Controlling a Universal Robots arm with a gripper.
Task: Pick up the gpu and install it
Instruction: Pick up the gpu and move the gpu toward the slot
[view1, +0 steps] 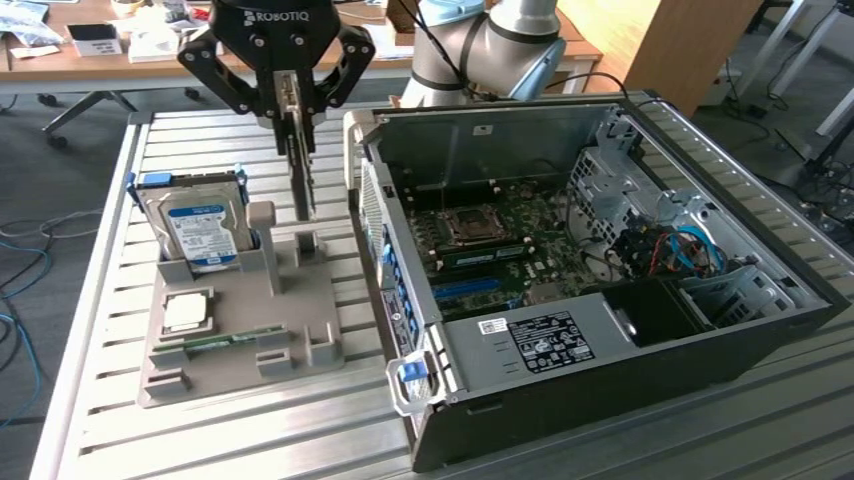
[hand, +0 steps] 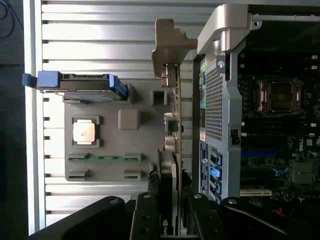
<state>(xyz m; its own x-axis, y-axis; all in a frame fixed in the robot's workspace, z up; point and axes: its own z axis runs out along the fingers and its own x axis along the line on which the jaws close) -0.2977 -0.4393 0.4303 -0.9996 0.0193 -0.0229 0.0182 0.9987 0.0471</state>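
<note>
1. I judge the pick-up about done. The gpu (view1: 302, 170) hangs edge-on straight below my gripper (view1: 296, 112). Its lower edge is well above the slot of the grey holder (view1: 240, 350) under the tool.
2. Installing is not yet done. The card is outside the open computer case (view1: 601, 385), which stands just beside the tool.
3. The fingers (hand: 147, 215) are partly closed and clamped on the card's upper end, one against each face.
</note>
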